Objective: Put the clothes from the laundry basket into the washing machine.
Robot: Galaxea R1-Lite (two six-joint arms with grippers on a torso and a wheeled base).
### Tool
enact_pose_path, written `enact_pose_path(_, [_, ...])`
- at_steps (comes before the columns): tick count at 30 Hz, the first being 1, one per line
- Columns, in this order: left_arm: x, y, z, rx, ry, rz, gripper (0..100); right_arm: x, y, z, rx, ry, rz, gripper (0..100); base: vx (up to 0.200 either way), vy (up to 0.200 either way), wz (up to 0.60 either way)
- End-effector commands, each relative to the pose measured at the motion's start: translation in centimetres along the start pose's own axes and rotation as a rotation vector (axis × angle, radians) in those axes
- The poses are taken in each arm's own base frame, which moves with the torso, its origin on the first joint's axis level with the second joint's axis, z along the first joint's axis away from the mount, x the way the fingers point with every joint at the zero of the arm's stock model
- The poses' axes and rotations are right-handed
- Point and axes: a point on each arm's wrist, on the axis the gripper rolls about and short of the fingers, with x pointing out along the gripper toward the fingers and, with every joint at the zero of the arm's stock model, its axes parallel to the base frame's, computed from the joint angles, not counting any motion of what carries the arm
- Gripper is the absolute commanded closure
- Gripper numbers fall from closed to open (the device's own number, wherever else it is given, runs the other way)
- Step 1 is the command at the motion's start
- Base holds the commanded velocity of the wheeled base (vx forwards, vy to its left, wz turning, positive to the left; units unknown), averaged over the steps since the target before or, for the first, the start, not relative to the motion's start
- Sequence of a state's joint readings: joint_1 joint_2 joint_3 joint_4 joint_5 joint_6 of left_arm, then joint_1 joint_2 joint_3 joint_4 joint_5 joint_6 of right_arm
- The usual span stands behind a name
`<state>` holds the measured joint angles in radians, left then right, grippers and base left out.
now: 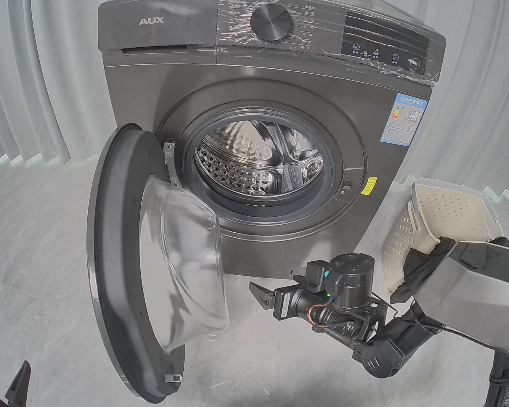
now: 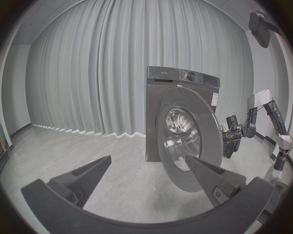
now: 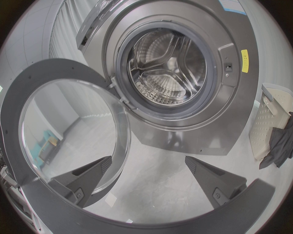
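Fingers point(image 3: 213, 179) of the right gripper point(image 1: 262, 296) spread wide, empty, before the grey washing machine point(image 1: 159, 85), its round glass door point(image 1: 183, 265) open, blue label point(image 1: 403, 119) on front. Dark clothes point(image 1: 421, 265) drape over the perforated cream laundry basket point(image 1: 444, 213) beside it. Left gripper point(image 1: 0, 362) likewise wide.

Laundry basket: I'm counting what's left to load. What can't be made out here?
- Laundry basket bottom, head view: hidden by the right arm.
- Same basket, right wrist view: cut off by the picture edge.
- Drum near floor, head view: hidden behind the door seal.
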<state>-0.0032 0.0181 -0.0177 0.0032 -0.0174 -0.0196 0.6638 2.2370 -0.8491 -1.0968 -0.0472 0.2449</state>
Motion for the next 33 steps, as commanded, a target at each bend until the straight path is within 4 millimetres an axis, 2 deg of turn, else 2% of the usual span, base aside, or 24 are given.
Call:
enact_pose_path(1, [0.0,0.0,-0.5,0.0,0.004,0.001,0,1.2,1.8,1.4,-0.009,-0.001,0.034,0,0.0,0.0,0.0])
enact_pose_path(5, [0.0,0.0,-0.5,0.0,0.004,0.001,0,2.1,3.2,2.1,-0.015,-0.012,0.062,0,0.0,0.0,0.0])
enact_pose_path(11, [0.0,0.0,-0.5,0.0,0.003,0.001,0,3.9,5.5,0.5,-0.024,-0.009,0.109,0,0.0,0.0,0.0])
enact_pose_path(14, [0.0,0.0,-0.5,0.0,0.002,0.002,0,4.2,5.5,0.6,-0.018,-0.019,0.108,0,0.0,0.0,0.0])
enact_pose_path(20, [0.0,0.0,-0.5,0.001,0.004,0.001,0,4.1,5.4,2.1,-0.007,-0.058,0.11,0,0.0,0.0,0.0])
enact_pose_path(26, [0.0,0.0,-0.5,0.0,0.004,0.001,0,4.2,5.2,1.7,-0.005,-0.05,0.103,0,0.0,0.0,0.0])
enact_pose_path(29, [0.0,0.0,-0.5,0.0,0.003,-0.001,0,3.5,4.4,2.0,-0.008,-0.051,0.082,0,0.0,0.0,0.0])
enact_pose_path(31, [0.0,0.0,-0.5,0.0,0.004,0.001,0,2.1,3.3,3.6,-0.013,-0.075,0.056,0,0.0,0.0,0.0])
enact_pose_path(33, [0.0,0.0,-0.5,0.0,0.003,-0.001,0,0.6,3.1,4.2,-0.02,-0.078,0.051,0,0.0,0.0,0.0])
